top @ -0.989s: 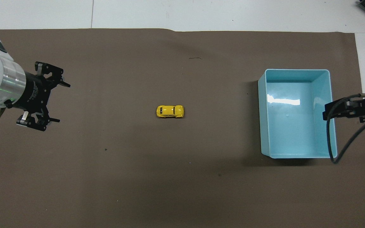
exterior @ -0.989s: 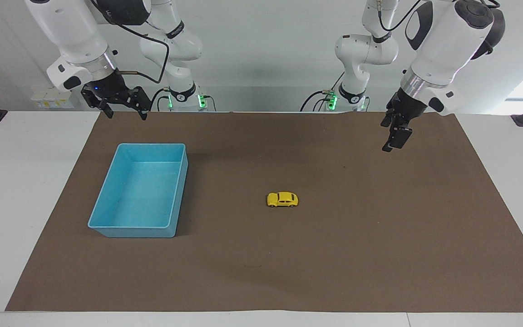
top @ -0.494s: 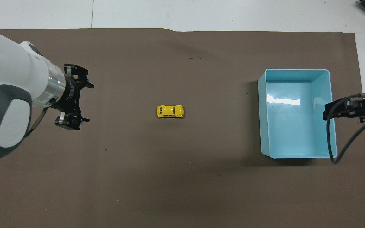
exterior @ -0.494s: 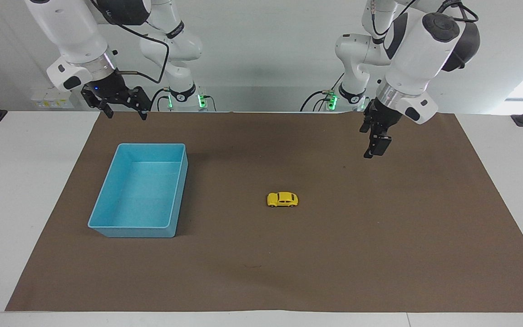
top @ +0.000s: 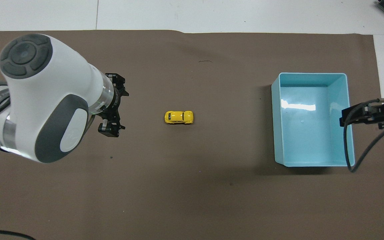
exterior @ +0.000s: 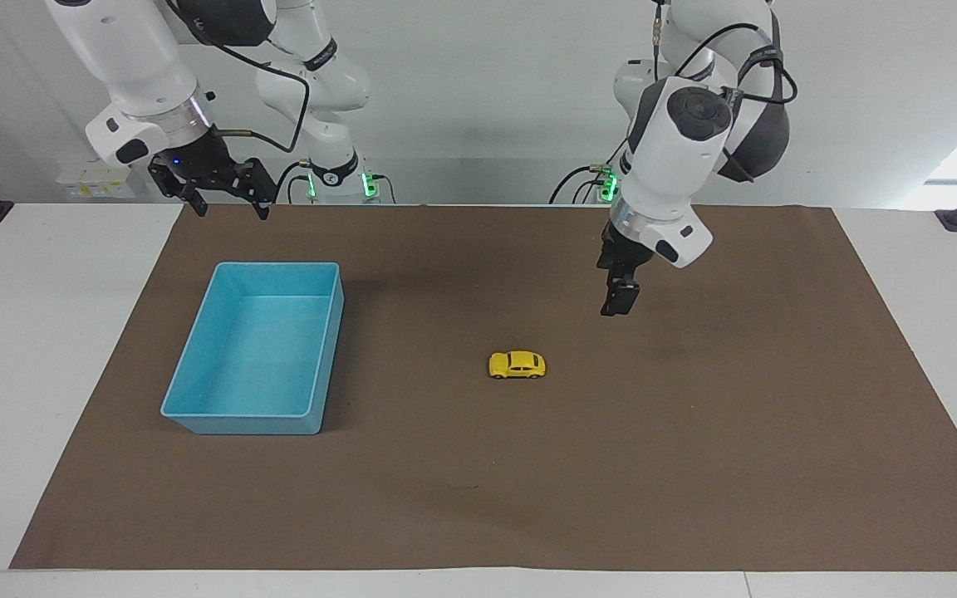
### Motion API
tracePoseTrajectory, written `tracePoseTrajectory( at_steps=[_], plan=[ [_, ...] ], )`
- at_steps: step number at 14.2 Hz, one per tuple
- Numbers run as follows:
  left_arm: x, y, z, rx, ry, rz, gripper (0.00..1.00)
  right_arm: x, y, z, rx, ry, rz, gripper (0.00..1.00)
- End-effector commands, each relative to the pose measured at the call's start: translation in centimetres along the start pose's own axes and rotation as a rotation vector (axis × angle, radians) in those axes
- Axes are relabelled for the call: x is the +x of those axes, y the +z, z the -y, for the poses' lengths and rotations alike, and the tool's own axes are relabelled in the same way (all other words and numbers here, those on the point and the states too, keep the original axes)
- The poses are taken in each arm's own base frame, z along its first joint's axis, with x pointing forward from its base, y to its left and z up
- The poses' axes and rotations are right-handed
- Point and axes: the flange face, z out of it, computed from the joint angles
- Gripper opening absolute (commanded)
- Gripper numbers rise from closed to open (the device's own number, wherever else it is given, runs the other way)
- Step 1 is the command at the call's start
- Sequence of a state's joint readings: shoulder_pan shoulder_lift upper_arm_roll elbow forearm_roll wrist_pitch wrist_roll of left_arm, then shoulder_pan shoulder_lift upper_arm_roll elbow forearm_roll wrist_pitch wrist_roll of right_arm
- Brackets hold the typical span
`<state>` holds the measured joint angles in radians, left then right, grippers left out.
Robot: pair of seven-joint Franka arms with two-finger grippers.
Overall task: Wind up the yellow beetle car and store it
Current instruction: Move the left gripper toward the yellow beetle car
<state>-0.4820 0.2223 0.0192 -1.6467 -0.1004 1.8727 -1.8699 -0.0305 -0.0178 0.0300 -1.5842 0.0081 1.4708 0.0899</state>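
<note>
The left end effector (exterior: pixel 621 301) hangs released over the brown mat — the yellow beetle car (exterior: pixel 517 365) sits well below and ahead of it, untouched. The right end effector (exterior: pixel 225 198) waits, released.

Small yellow beetle toy car (exterior: pixel 517 365) on the brown paper mat (exterior: pixel 694 465), mid-mat. Open-topped rectangular blue plastic bin (exterior: pixel 196 412) well apart from it, by the mat's right-arm-end edge. Mat covers the white table (exterior: pixel 22 374); bare table at both ends.
</note>
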Motion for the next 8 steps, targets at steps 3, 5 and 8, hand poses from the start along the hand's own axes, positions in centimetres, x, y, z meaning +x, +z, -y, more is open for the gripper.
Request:
tracePoseTrajectory(
  at_steps=[3,5,8],
  plan=[
    [-2.3,3.8,-1.4,-0.021,-0.026,-0.008,1.00,-0.4,-0.1,-0.2,0.006,-0.019,-0.002,1.00],
    [-3.6,6.1,-1.7,-0.021,-0.032,-0.013,1.00,-0.3,-0.1,-0.2,0.006,-0.017,0.000,1.00],
    [-5.1,8.7,-2.2,-0.011,-0.032,-0.019,1.00,-0.4,-0.1,-0.2,0.006,-0.017,-0.002,1.00]
  ],
)
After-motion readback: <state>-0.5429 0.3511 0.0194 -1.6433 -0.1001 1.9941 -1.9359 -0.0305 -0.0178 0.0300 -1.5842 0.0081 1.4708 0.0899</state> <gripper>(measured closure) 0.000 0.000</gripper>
